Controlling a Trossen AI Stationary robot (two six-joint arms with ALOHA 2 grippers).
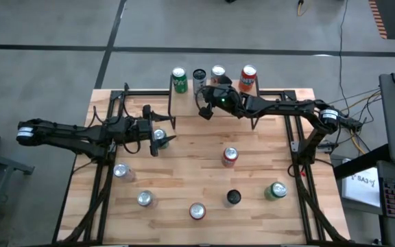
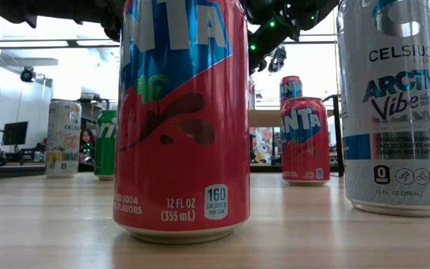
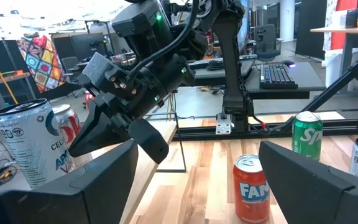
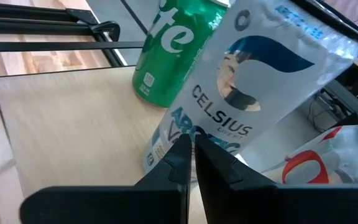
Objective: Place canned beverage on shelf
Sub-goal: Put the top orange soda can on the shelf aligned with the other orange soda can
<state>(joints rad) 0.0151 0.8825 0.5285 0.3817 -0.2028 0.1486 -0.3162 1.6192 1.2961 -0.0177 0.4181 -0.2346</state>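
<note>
The shelf [image 1: 184,96] stands at the table's far edge and carries a green Sprite can [image 1: 179,80], a dark-topped can [image 1: 199,77], a silver can [image 1: 217,74] and a red Fanta can [image 1: 247,79]. My right gripper [image 1: 204,112] hovers shut just in front of them. In its wrist view the fingertips [image 4: 191,142] sit before the lower part of a Celsius can [image 4: 247,93] beside the Sprite can [image 4: 173,50]. My left gripper [image 1: 158,130] is held open at the table's left, over a green can [image 1: 160,136]. Nothing shows between its fingers [image 3: 194,162]. My right gripper is shut, and its fingertips [image 4: 182,149] show against the Celsius can's lower side [image 4: 166,134]. I cannot tell whether they touch it. The can stands on the shelf board.
More cans stand on the table: a red Fanta [image 1: 230,156], two silver ones [image 1: 121,171] [image 1: 145,199], another red one [image 1: 197,210], a black one [image 1: 233,197] and a green one [image 1: 275,191]. Black frame rails [image 1: 101,178] run along both sides.
</note>
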